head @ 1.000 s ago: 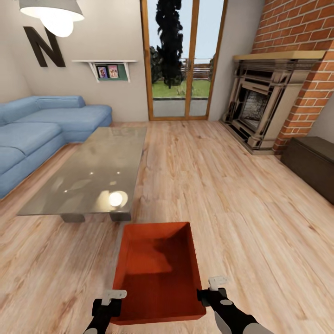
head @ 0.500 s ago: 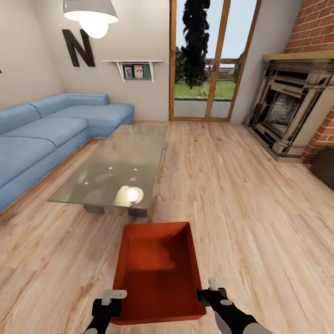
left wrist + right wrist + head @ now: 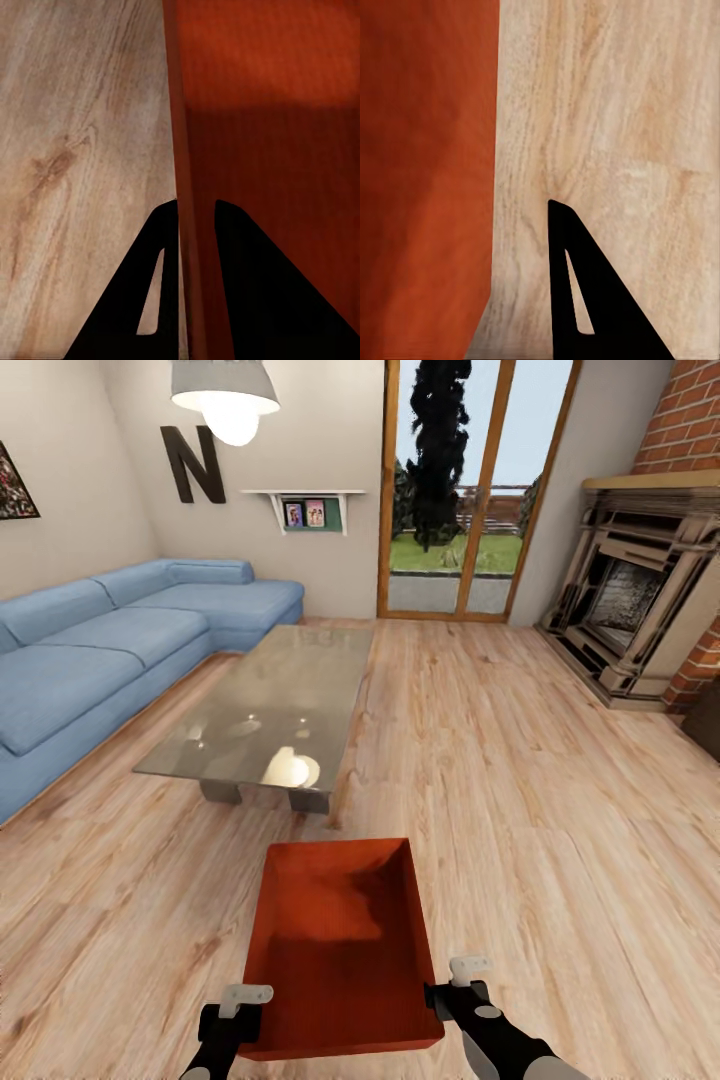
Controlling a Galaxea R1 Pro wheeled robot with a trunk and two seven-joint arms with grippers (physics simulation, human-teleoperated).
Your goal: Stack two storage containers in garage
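**View Rotated Left Across the Living Room**

The camera has turned left; room fixtures have shifted right in frame. The long blue fabric corner sofa [image 3: 110, 650] shows more of its length beside the rectangular glass-topped coffee table [image 3: 268, 705]. A dark framed wall picture [image 3: 15, 482] has entered above the sofa. The long low dark-brown cabinet [image 3: 706, 718] by the brick fireplace wall has nearly left the view.
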